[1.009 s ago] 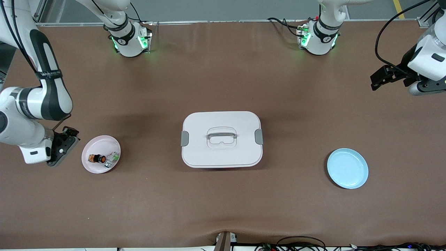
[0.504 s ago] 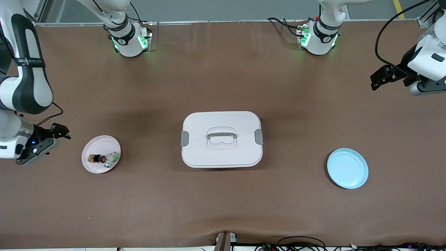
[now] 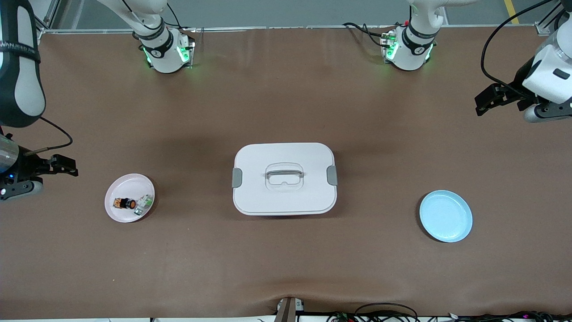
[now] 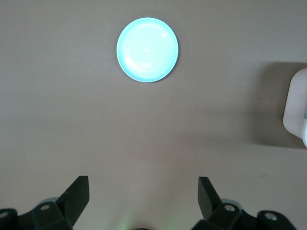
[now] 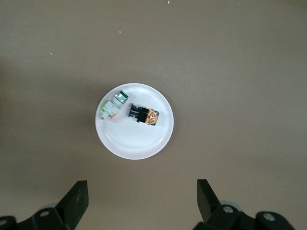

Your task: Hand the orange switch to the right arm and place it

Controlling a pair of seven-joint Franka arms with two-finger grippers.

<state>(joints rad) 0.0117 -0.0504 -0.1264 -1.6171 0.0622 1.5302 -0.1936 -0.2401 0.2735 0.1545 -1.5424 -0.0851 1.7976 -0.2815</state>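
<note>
The orange switch, a stubby black cylinder with an orange end, lies on its side in a small pink plate toward the right arm's end of the table. My right gripper hangs open and empty over bare table beside that plate, toward the table's end. My left gripper is also open and empty, held over bare table at the left arm's end, where that arm waits.
A small white-and-green component shares the pink plate with the switch. A white lidded box with a handle stands mid-table. An empty light-blue plate lies toward the left arm's end.
My right gripper has drawn away from the pink plate toward the table's end, still open. The left arm, the switch and both plates have not moved.
</note>
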